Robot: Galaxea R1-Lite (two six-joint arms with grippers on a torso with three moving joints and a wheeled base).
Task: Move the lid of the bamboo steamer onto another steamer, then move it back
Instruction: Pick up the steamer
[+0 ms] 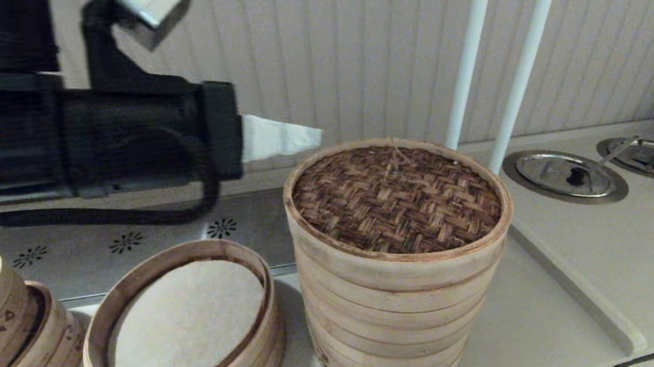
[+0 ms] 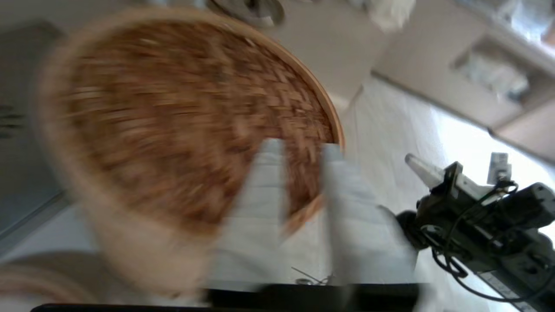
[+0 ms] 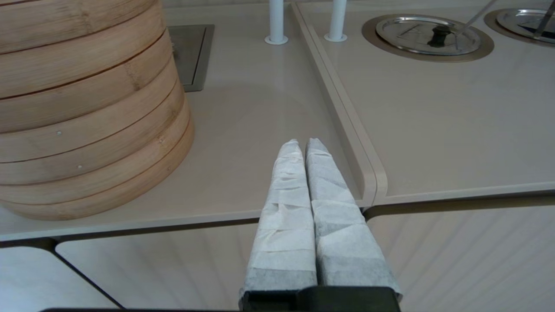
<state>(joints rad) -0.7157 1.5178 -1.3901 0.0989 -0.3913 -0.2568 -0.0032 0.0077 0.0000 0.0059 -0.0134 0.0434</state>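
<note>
Bamboo met your eye everywhere: the lid (image 1: 396, 199) lay flat, weave upward, capping the tall steamer stack (image 1: 392, 316). Beside it the short steamer (image 1: 183, 332) held only a whitish liner. Your left gripper (image 2: 299, 149) hovered above the lid, fingers parted and empty. Your right gripper (image 3: 302, 145) sat closed over the counter (image 3: 260, 117).

We get soft, even indoor light; left wrist view's smeared with motion blur (head view's arm too).

Lid (image 1: 396, 199) on tall steamer (image 1: 399, 322); short steamer (image 1: 185, 335) to its left
</note>
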